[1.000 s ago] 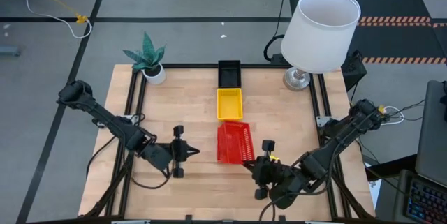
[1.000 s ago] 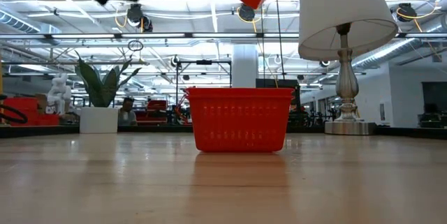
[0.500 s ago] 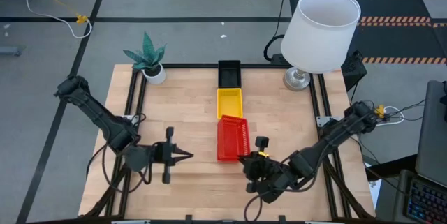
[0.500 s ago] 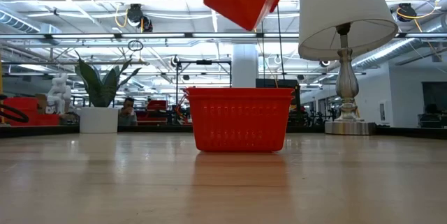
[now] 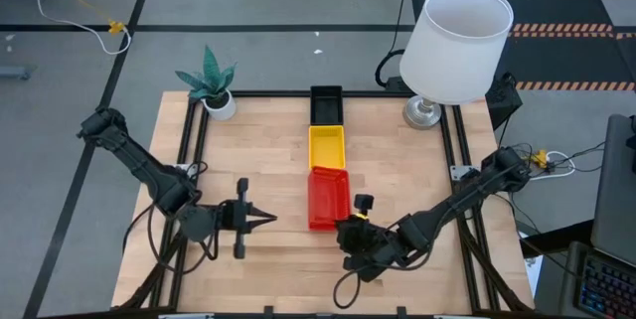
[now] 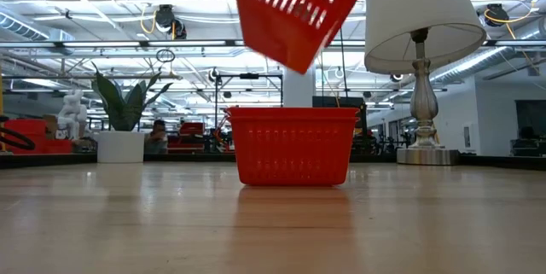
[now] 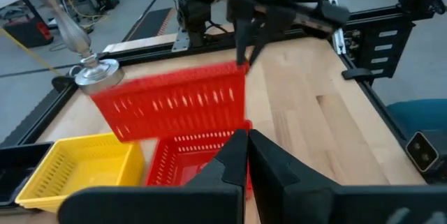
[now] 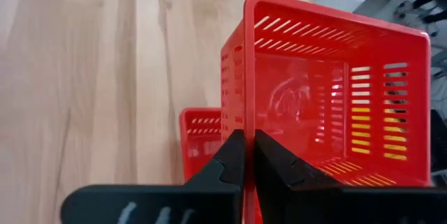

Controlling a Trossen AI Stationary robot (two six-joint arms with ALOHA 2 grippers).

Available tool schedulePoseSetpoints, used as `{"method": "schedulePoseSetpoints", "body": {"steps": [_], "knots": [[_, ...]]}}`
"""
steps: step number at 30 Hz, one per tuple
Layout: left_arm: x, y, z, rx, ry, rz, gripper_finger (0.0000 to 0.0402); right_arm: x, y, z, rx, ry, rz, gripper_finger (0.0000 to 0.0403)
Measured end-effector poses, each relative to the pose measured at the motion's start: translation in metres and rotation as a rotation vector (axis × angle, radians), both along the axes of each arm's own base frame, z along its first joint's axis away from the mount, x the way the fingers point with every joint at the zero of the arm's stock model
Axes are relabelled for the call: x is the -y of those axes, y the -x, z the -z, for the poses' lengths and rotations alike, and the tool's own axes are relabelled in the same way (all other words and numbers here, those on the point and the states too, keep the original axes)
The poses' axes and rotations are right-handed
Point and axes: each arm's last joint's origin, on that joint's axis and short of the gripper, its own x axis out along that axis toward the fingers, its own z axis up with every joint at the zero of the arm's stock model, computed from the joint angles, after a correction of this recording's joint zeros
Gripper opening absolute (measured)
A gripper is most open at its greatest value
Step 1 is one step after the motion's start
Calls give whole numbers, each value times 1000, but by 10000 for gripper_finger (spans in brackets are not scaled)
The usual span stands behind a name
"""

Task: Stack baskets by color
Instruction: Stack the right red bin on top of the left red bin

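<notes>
Three baskets stand in a row down the table's middle: black point(image 5: 325, 103) farthest, yellow point(image 5: 326, 147), then red point(image 6: 292, 146) nearest. A second red basket point(image 6: 294, 14) hangs tilted in the air right above the red one on the table, with my right gripper point(image 5: 344, 223) shut on it from the near right. In the right wrist view the standing red basket point(image 8: 199, 137) shows below the held one point(image 8: 328, 91). My left gripper point(image 5: 270, 220) is shut on nothing, left of the red baskets and pointing toward them. My right gripper pinches a side wall of the upper red basket at its rim point(image 8: 236, 123), one finger inside and one outside. The fingers come slanting down from the table's near right. The basket is lifted clear and tilted, its open side turned toward the gripper.
A white lamp point(image 5: 457, 46) stands at the table's far right corner and a small potted plant point(image 5: 211, 82) at the far left corner. Bare wood lies left and right of the row of baskets.
My right gripper has moved down and toward the table's left with the red basket, bringing it lower and over the red basket that stands on the table. My left gripper has risen out of the low view and tipped closer to level.
</notes>
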Motion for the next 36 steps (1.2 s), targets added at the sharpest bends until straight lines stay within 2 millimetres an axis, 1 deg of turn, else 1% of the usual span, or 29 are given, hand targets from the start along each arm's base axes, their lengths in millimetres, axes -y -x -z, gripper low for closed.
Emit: {"method": "schedulePoseSetpoints", "body": {"steps": [5, 11, 22, 27, 36], "knots": [[-3, -2, 0, -3, -4, -16, 17, 5, -12, 18, -66, -40, 3, 8], [-4, -2, 1, -8, -23, -11, 17, 6, -19, 31, -107, -57, 7, 9], [-5, -3, 1, -9, -32, -15, 17, 5, -18, 32, -118, -63, 1, 9], [-5, -3, 1, -9, -30, -16, 17, 8, -14, 43, -154, -50, 14, 9], [-5, -3, 1, -9, -31, -15, 17, 9, -12, 47, -152, -67, 40, 9]]}}
